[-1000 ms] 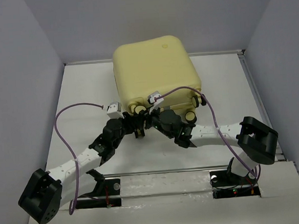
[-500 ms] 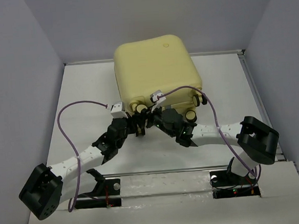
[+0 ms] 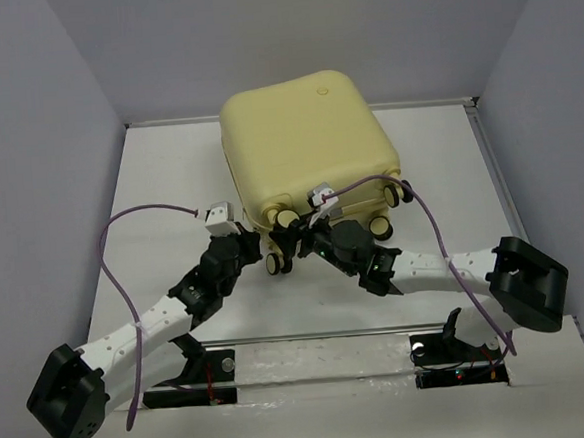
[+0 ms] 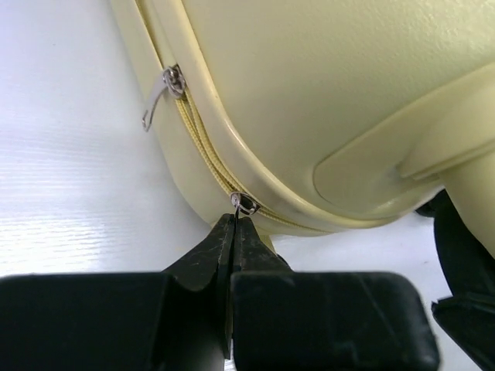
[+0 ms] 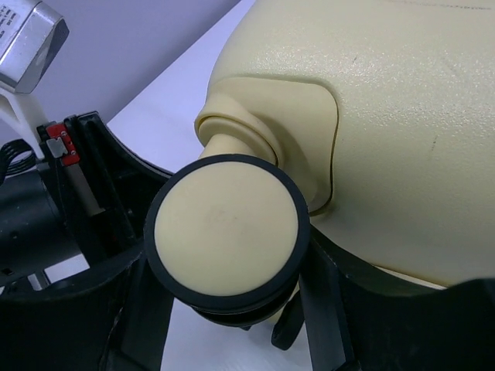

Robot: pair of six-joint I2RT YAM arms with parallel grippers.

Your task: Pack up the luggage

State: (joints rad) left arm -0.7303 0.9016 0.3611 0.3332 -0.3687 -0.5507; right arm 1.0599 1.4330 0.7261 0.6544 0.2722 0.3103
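Observation:
The luggage point(image 3: 307, 143), a pale-yellow hard-shell suitcase, lies closed at the back middle of the white table point(image 3: 170, 187), with its wheels toward me. My left gripper point(image 3: 265, 244) is at its near left corner. In the left wrist view the left gripper point(image 4: 234, 220) is shut on a small metal zipper pull point(image 4: 243, 204) on the zip seam. A second pull point(image 4: 158, 97) hangs free further along the seam. My right gripper point(image 3: 295, 237) is beside the left one. In the right wrist view its fingers point(image 5: 325, 309) close on either side of a black-and-cream wheel point(image 5: 227, 228).
Grey walls enclose the table on the left, right and back. Other suitcase wheels point(image 3: 380, 228) stick out toward the right arm. Purple cables point(image 3: 122, 231) loop off both wrists. A raised lip point(image 3: 380, 330) runs along the near edge of the table.
The suitcase's near left corner has swung toward me and a lower wheel now shows. The right gripper moved with it. The left elbow shifted slightly left and the right elbow swung right.

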